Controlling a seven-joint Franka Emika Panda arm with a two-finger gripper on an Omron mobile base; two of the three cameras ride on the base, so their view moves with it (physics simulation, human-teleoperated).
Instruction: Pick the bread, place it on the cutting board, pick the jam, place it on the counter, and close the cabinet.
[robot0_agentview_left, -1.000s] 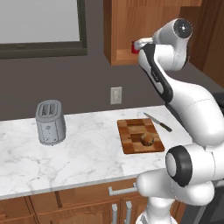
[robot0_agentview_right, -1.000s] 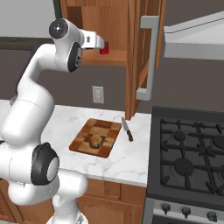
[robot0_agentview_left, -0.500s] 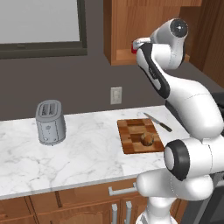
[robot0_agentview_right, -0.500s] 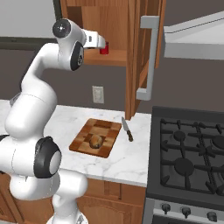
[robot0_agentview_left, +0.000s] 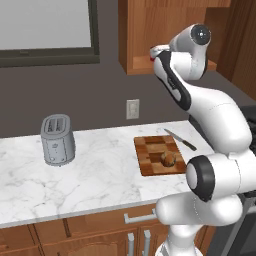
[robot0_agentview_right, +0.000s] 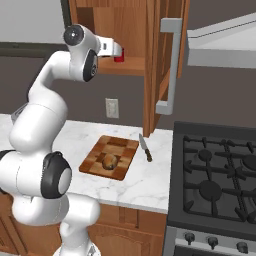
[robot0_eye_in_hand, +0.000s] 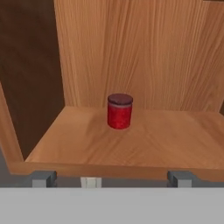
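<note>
Facing the open cabinet with my gripper spread wide, nothing between the fingertips; the two tips sit at the front lip of the shelf. One jam jar stands upright on the shelf floor straight ahead of the hand, centred between the tips, further in than the front edge, apart from both side walls and not touching me. From the right base view, the jar is a red spot just past the end of my hand, inside the cabinet. Count: one jam, one bread, one cutting board, one knife, one toaster. Cabinet holds the jam; I see nothing else on that shelf. Its door stands swung out toward the stove, with the silver bar handle facing out. Bread already lies on the cutting board, roughly mid-board, slightly toward the near edge in the left base view. Board lies flat on the counter. Knife lies on the counter just beside the board's stove-side edge, near its far corner; can't tell if it touches. Toaster stands on the counter well apart from the board, on the side away from the stove. A wall outlet sits above the counter between the toaster and board.
</note>
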